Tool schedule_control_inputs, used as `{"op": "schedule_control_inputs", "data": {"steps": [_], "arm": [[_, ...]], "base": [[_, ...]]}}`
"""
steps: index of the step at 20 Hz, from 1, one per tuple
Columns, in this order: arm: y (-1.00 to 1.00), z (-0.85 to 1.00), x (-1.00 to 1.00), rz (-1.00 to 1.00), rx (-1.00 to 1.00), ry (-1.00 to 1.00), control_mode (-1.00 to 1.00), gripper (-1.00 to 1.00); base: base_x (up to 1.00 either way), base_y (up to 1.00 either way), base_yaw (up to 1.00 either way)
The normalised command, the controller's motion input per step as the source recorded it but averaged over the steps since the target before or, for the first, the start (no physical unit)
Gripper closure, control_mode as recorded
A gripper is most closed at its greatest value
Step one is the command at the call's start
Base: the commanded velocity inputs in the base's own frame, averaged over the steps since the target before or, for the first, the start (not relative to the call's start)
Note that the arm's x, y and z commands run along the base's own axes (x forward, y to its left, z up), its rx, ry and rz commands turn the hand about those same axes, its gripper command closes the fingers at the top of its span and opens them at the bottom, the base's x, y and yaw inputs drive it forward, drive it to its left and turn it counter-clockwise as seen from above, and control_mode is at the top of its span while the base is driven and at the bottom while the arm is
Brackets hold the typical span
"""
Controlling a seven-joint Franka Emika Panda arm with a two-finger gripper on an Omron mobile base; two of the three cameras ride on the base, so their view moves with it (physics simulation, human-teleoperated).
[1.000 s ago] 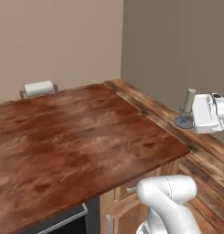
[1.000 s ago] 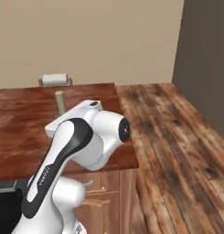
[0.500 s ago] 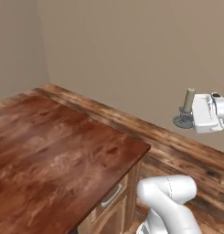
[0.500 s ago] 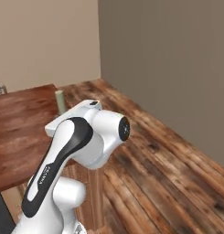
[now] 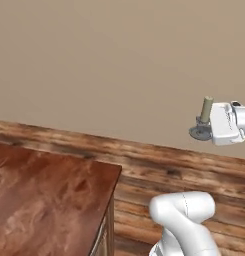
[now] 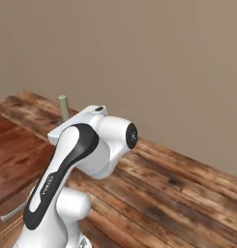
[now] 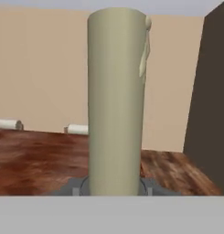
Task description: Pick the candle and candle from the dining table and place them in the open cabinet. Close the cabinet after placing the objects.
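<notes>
A short beige candle (image 5: 207,109) on a grey round base (image 5: 198,133) hangs in the air at the right of the left base view, over the plank floor. My gripper (image 5: 204,125) is shut on it low down, near the base. In the right base view the candle (image 6: 64,106) pokes up behind my white arm. The hand view has the candle (image 7: 115,105) upright and very close, with the dining table (image 7: 35,157) behind it. The dining table's corner (image 5: 49,200) lies at the lower left, well away from the gripper. The cabinet is out of view.
A beige wall runs across the back, with a wood plank floor (image 6: 178,193) below it. A dark panel (image 7: 216,91) stands at the right of the hand view. Two white rolls (image 7: 8,124) sit at the table's far side. A drawer handle (image 6: 13,211) shows under the tabletop.
The whole picture has swung: the base has turned, so the table has slid off to the left in both base views. The candle stays in the gripper, at the same spot relative to the arm.
</notes>
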Motion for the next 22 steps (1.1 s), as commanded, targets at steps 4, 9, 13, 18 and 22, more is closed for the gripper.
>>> {"op": "schedule_control_inputs", "data": {"steps": [4,9,13,18,22], "arm": [[0.0,0.0,0.0,0.0,0.0,0.0,1.0,1.0],[0.0,0.0,0.0,0.0,0.0,0.0,1.0,1.0],[0.0,0.0,0.0,0.0,0.0,0.0,1.0,1.0],[0.0,0.0,0.0,0.0,0.0,0.0,1.0,1.0],[0.0,0.0,0.0,0.0,0.0,0.0,1.0,1.0]], "base": [[0.0,0.03,-0.71],[0.02,0.1,-0.72],[0.09,0.14,-0.71],[0.26,0.36,-0.71],[0.42,0.47,-0.68]]}}
